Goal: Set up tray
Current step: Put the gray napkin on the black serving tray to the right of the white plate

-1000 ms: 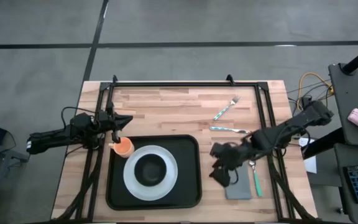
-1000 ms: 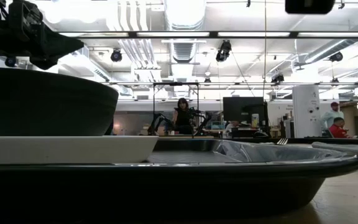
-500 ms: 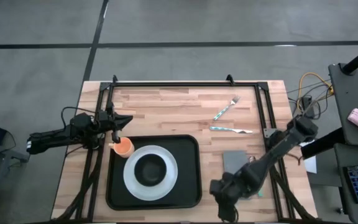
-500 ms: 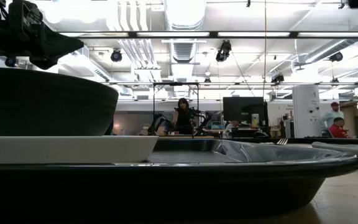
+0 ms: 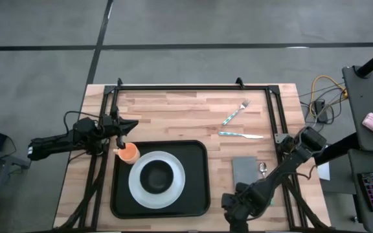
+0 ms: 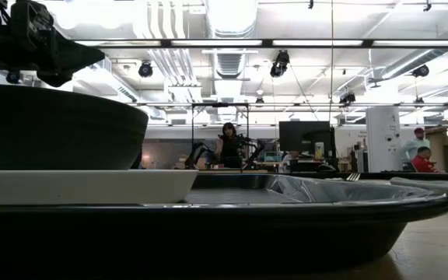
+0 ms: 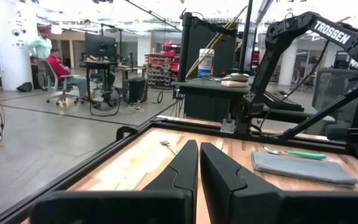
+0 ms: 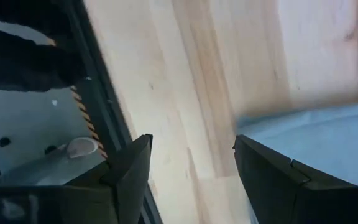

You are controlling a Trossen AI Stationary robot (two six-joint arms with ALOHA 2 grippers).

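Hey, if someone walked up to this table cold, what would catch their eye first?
Probably the big black tray at the table's near edge, holding a white plate with a dark bowl on it, and the orange cup at the tray's far left corner beside the left claw, whose fingers are shut. To the tray's right, the right claw hangs open near the grey napkin.

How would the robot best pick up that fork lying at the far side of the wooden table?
Probably by the middle of the handle of the slim metal fork with the teal handle, coming straight down from above. It lies flat and slanted on the bare wooden table, so the jaws should close across its narrow width, turned to match the slant.
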